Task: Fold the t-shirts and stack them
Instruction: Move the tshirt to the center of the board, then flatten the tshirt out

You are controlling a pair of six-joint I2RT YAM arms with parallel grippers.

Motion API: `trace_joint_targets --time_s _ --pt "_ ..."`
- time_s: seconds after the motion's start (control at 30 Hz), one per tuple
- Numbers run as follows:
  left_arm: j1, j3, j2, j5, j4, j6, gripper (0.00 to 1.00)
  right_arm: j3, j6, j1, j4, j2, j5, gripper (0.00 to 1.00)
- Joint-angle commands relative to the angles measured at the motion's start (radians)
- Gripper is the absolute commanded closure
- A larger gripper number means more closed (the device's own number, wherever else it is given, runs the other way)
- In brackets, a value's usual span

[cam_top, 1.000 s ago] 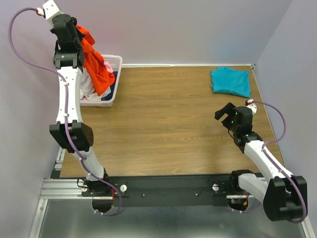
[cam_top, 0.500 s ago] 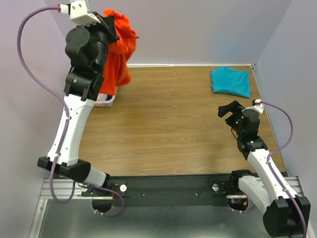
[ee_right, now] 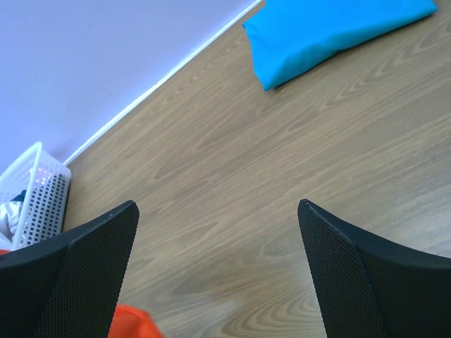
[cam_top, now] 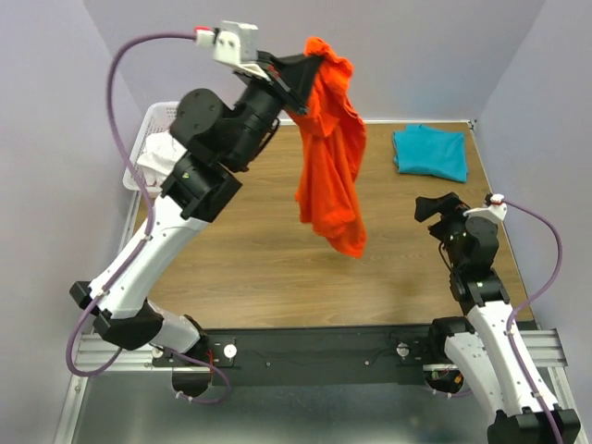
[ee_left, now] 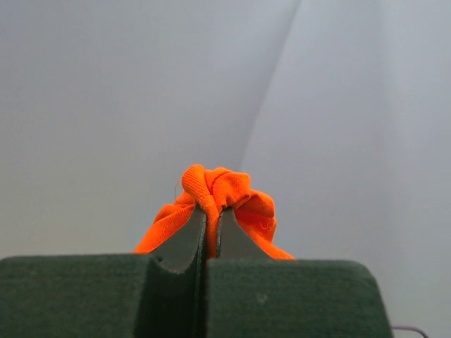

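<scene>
The left gripper (cam_top: 298,72) was clamped on a bunched fold of the orange-red t-shirt (cam_top: 331,157), holding it high over the middle of the table (cam_top: 240,240), cloth hanging down. The right gripper (cam_top: 433,207) stood wide and held nothing near the right edge, with the folded teal-blue t-shirt (cam_top: 430,153) lying at the far right corner and the white basket (cam_top: 148,129) at the far left.

Basket (cam_top: 159,113) far left on table (cam_top: 250,264), folded t-shirt (cam_top: 430,153) far right, hanging t-shirt (cam_top: 331,176) between

basket (cam_top: 148,125): half hidden behind left arm (cam_top: 199,176) | teal shirt (ee_right: 331,28): fully in view
</scene>
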Motion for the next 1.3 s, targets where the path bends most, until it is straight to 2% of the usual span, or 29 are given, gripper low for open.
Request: trace_joint_targets --time_s 0.0,0.13,0.23,0.27,0.33,0.37,0.4,0.43,0.47,0.5,0.53,0.6,0.7,0.87,1.0,1.03,1.17,1.27 --pt "-0.048 -0.055 0.027 -0.043 0.092 -0.066 1.0 -0.02 -0.014 0.004 -0.079 -0.049 0.06 0.0" --pt "-0.048 -0.216 0.001 -0.11 0.135 -0.102 1.0 -0.009 -0.013 0.004 -0.104 -0.049 0.059 0.0" --pt "-0.038 -0.386 -0.046 -0.357 0.108 -0.14 0.98 -0.008 -0.008 0.004 -0.11 -0.025 0.053 0.0" --pt "-0.024 -0.433 -0.057 -0.408 0.097 -0.166 0.93 -0.008 -0.007 0.004 -0.11 -0.014 0.051 0.0" --pt "0.08 -0.579 -0.074 -0.441 0.051 -0.232 0.88 -0.002 -0.007 0.004 -0.111 0.021 0.042 0.0" --pt "0.129 -0.665 -0.07 -0.407 0.035 -0.284 0.79 0.003 -0.008 0.003 -0.111 0.035 0.028 0.0" --pt "0.251 -0.693 -0.035 -0.379 0.0 -0.31 0.68 0.006 -0.013 0.004 -0.111 0.055 0.016 0.0" --pt "0.299 -0.713 -0.01 -0.346 -0.021 -0.327 0.46 0.009 -0.017 0.003 -0.111 0.067 0.011 0.0" --pt "0.35 -0.708 0.022 -0.274 -0.102 -0.35 0.18 0.011 -0.016 0.003 -0.111 0.076 0.001 0.0" --pt "0.382 -0.699 0.054 -0.252 -0.141 -0.352 0.08 0.014 -0.019 0.004 -0.111 0.084 -0.004 0.0" --pt "0.412 -0.692 0.106 -0.252 -0.17 -0.354 0.04 0.017 -0.02 0.003 -0.111 0.099 -0.018 0.0" --pt "0.413 -0.687 0.131 -0.289 -0.204 -0.358 0.02 0.02 -0.024 0.004 -0.111 0.115 -0.035 0.0" --pt "0.413 -0.728 0.117 -0.247 -0.181 -0.355 0.02 0.034 -0.036 0.003 -0.111 0.154 -0.079 0.0" --pt "0.38 -0.871 0.003 -0.169 -0.141 -0.383 0.02 0.051 -0.036 0.006 -0.107 0.239 -0.177 0.0" --pt "0.239 -1.006 -0.065 -0.14 -0.098 -0.396 0.02 0.063 -0.024 0.013 -0.108 0.303 -0.202 0.0" --pt "0.157 -1.021 -0.067 -0.135 -0.092 -0.398 0.02 0.064 -0.018 0.013 -0.107 0.311 -0.209 0.0" --pt "0.013 -1.009 0.001 -0.108 -0.115 -0.392 0.02 0.061 0.002 0.013 -0.111 0.34 -0.234 0.0" --pt "-0.054 -1.001 0.057 -0.103 -0.112 -0.394 0.02 0.054 0.015 0.013 -0.119 0.34 -0.239 0.0"
